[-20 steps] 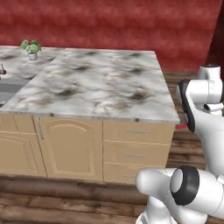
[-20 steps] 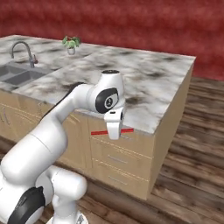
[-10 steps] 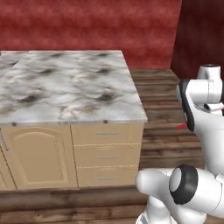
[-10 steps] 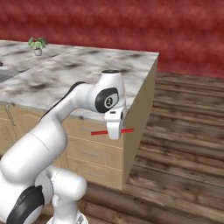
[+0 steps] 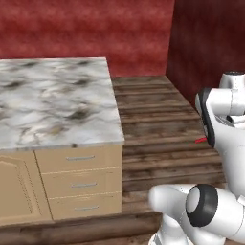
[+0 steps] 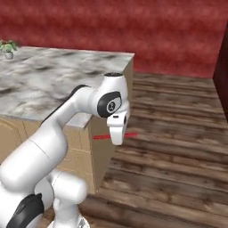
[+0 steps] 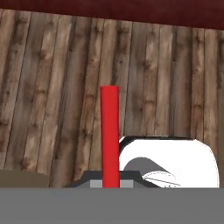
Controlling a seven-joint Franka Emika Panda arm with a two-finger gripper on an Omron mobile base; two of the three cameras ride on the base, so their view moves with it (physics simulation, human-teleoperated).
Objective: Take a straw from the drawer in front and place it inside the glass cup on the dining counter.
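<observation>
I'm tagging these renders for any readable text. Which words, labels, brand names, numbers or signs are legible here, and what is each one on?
None: no words, numbers, brand names or signs can be read in these views.
The marble counter, its drawer fronts, the red wall and the wood floor are all unmarked.
The red straw in the end effector is plain.
The round mark on the arm joint is too small to read.

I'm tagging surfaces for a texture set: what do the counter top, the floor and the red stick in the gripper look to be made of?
Counter top: polished marble or a look-alike, white-grey with brown veins. Floor: dark matte wood planks, with visible grain and knots. Straw, shut in the gripper: smooth, uniform bright red, probably plastic, though the look leaves it open.
</observation>
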